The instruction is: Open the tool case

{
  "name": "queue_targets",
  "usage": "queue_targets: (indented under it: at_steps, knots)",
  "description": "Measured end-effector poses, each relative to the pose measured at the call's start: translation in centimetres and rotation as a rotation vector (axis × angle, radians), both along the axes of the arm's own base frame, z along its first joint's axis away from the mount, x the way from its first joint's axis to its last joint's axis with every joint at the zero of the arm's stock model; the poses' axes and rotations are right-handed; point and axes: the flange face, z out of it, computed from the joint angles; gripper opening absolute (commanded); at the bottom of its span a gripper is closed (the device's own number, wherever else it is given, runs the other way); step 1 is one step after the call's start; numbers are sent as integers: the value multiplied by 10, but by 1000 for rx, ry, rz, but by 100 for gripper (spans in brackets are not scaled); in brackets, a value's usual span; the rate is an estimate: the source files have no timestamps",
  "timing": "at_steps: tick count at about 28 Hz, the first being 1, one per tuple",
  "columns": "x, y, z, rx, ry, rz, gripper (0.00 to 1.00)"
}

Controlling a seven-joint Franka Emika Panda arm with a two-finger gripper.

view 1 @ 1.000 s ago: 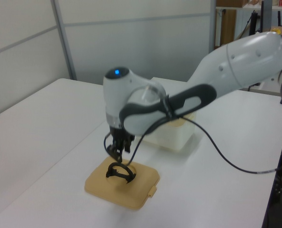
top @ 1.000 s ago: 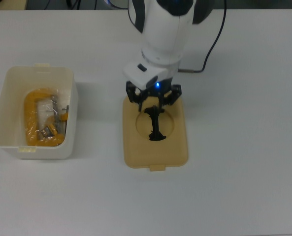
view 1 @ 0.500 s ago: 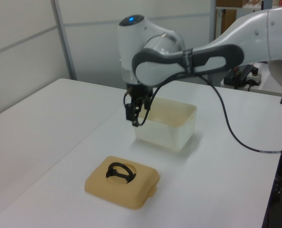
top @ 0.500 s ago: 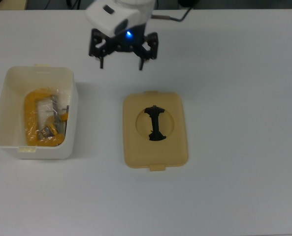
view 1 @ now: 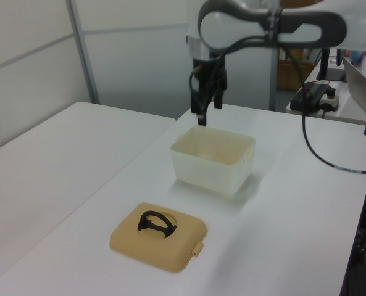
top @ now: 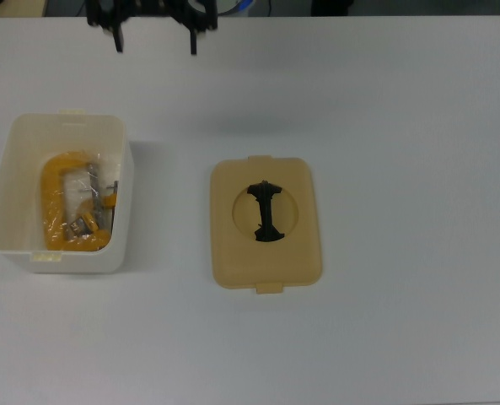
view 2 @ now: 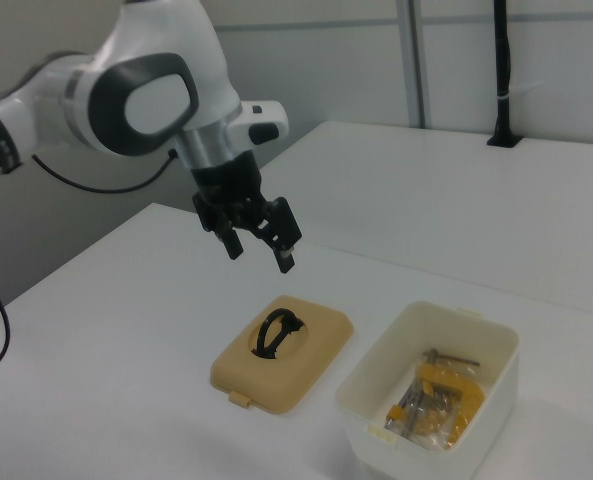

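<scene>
The white bench (top: 401, 126) carries everything. On it, at the top view's left, the tool case (top: 60, 194) stands open, a yellow clamp (top: 68, 207) and bagged parts lying inside. Its tan lid (top: 266, 224) lies flat to the top view's right, well apart from the box, black handle (top: 266, 211) up — so the opening looks done.

A second ago the claw (view 2: 259, 238) hung just over the lid's handle; it has since lifted away to the top view's far edge, high above the bench. Its fingers are spread wide, holding and touching nothing.
</scene>
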Motion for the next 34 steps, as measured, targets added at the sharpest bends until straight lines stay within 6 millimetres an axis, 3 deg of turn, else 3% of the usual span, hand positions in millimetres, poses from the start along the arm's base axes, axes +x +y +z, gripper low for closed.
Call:
queue_targets:
  at_steps: [4, 8, 20, 34]
  knots:
    - [-17, -6, 23, 2, -20, -12, 100]
    - [-23, -6, 33, 6, -35, -15, 100]
    - [-18, -16, 20, 8, -10, -33, 100]
    - [-18, -11, 5, 110, 32, -32, 100]
